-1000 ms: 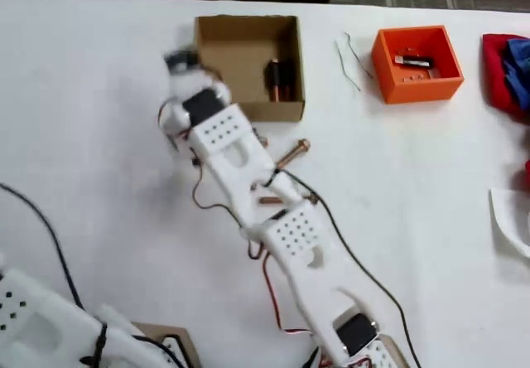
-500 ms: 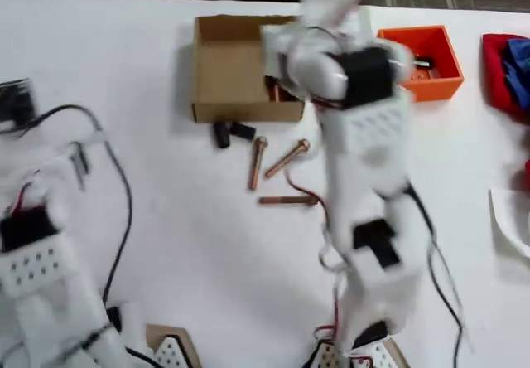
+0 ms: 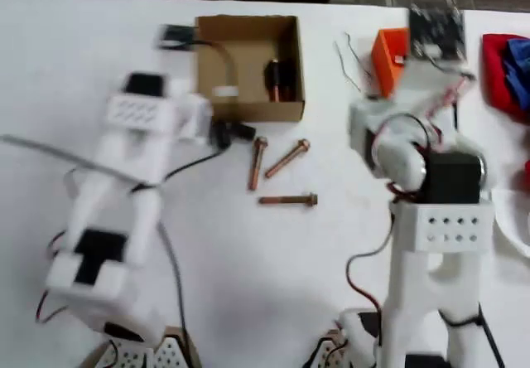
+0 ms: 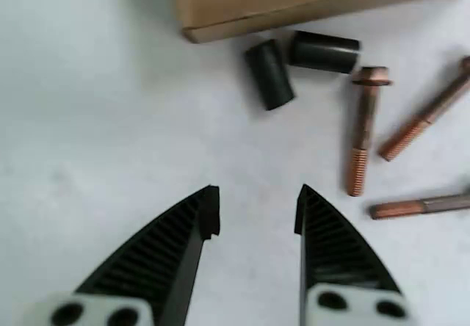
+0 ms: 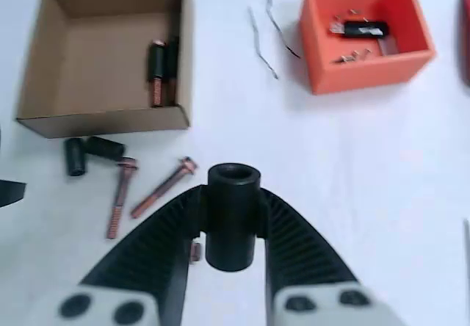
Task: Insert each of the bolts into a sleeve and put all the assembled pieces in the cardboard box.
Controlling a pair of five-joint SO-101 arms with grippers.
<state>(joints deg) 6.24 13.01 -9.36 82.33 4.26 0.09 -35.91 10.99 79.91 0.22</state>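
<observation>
My right gripper [image 5: 231, 201] is shut on an upright black sleeve [image 5: 231, 219], held above the table on the right side, near the orange box [image 3: 387, 63]. My left gripper [image 4: 257, 210] hangs open over bare table, short of two loose black sleeves [image 4: 269, 74] [image 4: 323, 51] lying beside the cardboard box [image 4: 294, 3]. Three copper bolts [image 3: 257, 162] [image 3: 287, 157] [image 3: 287, 200] lie in front of the cardboard box [image 3: 247, 109]. Inside the box lie two bolts with sleeves on them [image 3: 277, 78].
The orange box [image 5: 363, 32] holds small parts. Thin wire pieces [image 3: 352, 57] lie between the two boxes. Red and blue cloth [image 3: 505, 61] and a white object [image 3: 509, 219] sit at the right edge. The left arm [image 3: 137, 136] and right arm [image 3: 439, 202] flank the bolts.
The right arm swung from the box's left side across to the right, by the orange box. The left arm came in from the lower left toward the loose sleeves.
</observation>
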